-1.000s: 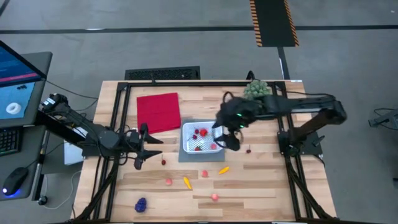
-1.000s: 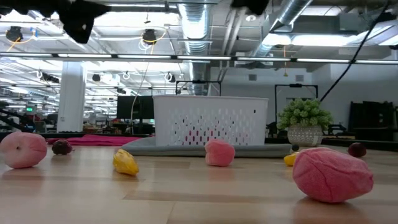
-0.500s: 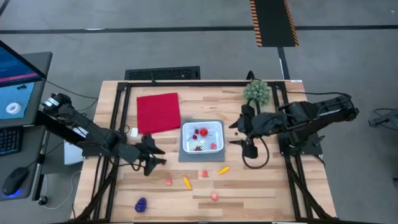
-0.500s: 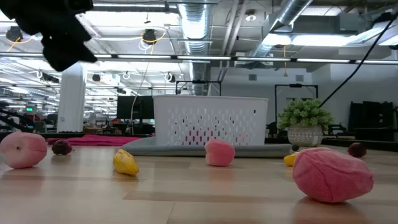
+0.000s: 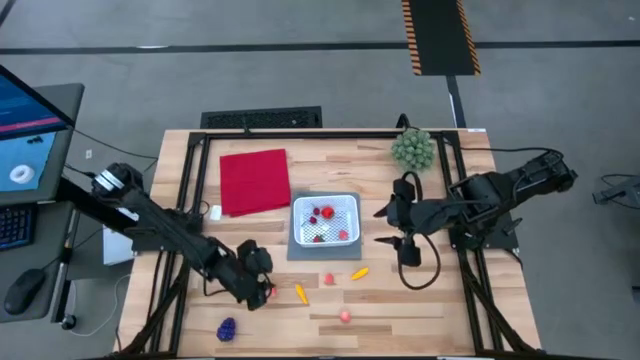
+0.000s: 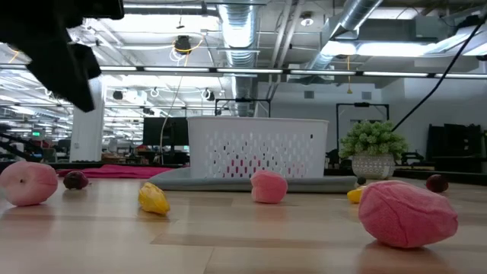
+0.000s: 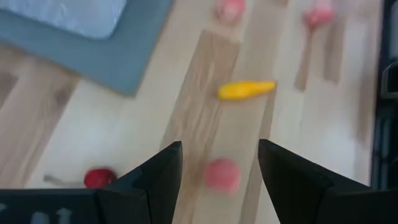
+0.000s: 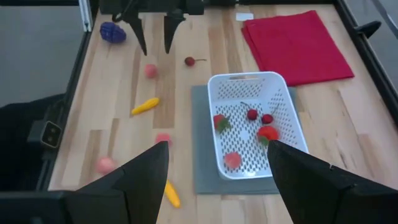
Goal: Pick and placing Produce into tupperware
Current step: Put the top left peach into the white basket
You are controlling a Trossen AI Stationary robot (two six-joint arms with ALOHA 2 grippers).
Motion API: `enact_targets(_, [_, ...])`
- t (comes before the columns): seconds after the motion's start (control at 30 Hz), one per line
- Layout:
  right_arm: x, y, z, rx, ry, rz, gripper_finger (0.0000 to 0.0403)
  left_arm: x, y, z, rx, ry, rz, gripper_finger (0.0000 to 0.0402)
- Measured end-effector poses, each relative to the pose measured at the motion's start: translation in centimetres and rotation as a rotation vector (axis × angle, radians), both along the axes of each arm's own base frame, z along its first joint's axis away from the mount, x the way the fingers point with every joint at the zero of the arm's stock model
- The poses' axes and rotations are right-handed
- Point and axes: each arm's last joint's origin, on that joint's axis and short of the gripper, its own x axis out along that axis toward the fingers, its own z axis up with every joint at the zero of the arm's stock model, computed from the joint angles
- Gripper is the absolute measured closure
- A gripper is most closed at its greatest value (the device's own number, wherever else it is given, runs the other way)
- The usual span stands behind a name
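The white tupperware (image 5: 325,221) sits on a grey mat and holds several small red fruits (image 8: 252,114). Loose produce lies on the wood nearer the table's near edge: a pink fruit (image 7: 221,174), a yellow piece (image 5: 300,293), more pink ones (image 5: 329,279), an orange piece (image 5: 359,272) and purple grapes (image 5: 227,328). My left gripper (image 5: 266,289) is open, low over that pink fruit, with a finger on either side and not touching it. My right gripper (image 5: 385,227) is open and hovers just right of the tupperware.
A red cloth (image 5: 254,180) lies left of the tupperware toward the far edge. A green spiky plant (image 5: 413,147) stands at the far right. A cherry (image 7: 98,177) lies close to my left gripper. Bare wood shows along the near right.
My left gripper has moved toward the near edge and rightward, coming down over the pink fruit. My right gripper has drawn back from above the tupperware toward the table's right edge. The produce has stayed in place.
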Motion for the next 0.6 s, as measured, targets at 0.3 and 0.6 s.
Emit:
enact_targets(0.3, [-0.5,1.0,0.0,0.002,-0.003,0.006,0.0107,1.4,-2.7,-2.1,0.0,0.178,-0.003,0.02])
enact_targets(0.6, [-0.7,1.5,-0.1,-0.002,-0.004,0.012,0.0107,2.2,-3.3,-4.4,0.0,0.223,-0.021,0.02])
